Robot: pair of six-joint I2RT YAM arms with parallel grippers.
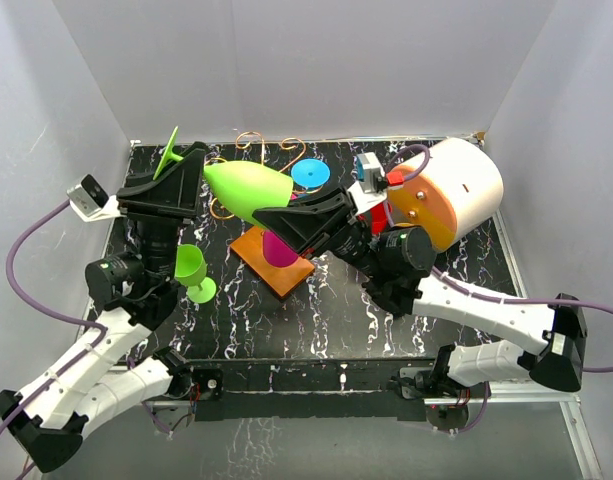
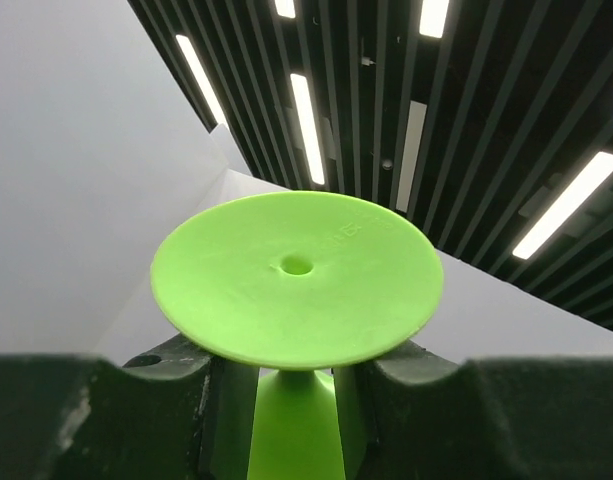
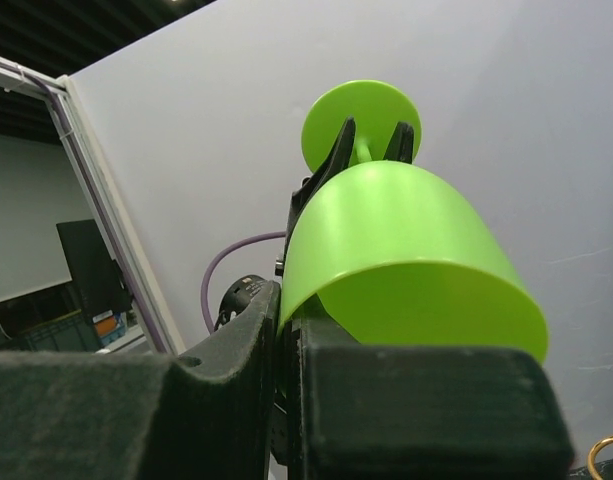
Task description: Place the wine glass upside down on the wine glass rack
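Observation:
A lime-green wine glass [image 1: 248,188] hangs on its side above the back of the table, foot to the left and bowl to the right. My left gripper [image 1: 193,160] is closing on its stem just under the round foot [image 2: 296,280], with a finger [image 2: 176,400] on each side. My right gripper [image 1: 273,216] is shut on the rim of the bowl [image 3: 406,250], pinching the thin wall. Below and behind the glass stands the wine glass rack [image 1: 286,278], gold scroll arms [image 1: 290,158] over an orange-brown base.
A magenta glass [image 1: 278,250] hangs bowl-down on the rack, and a blue glass foot [image 1: 310,174] shows at its back. Another green glass [image 1: 193,272] stands upright by the left arm. A large white and orange cylinder [image 1: 451,190] sits at the back right. White walls enclose the table.

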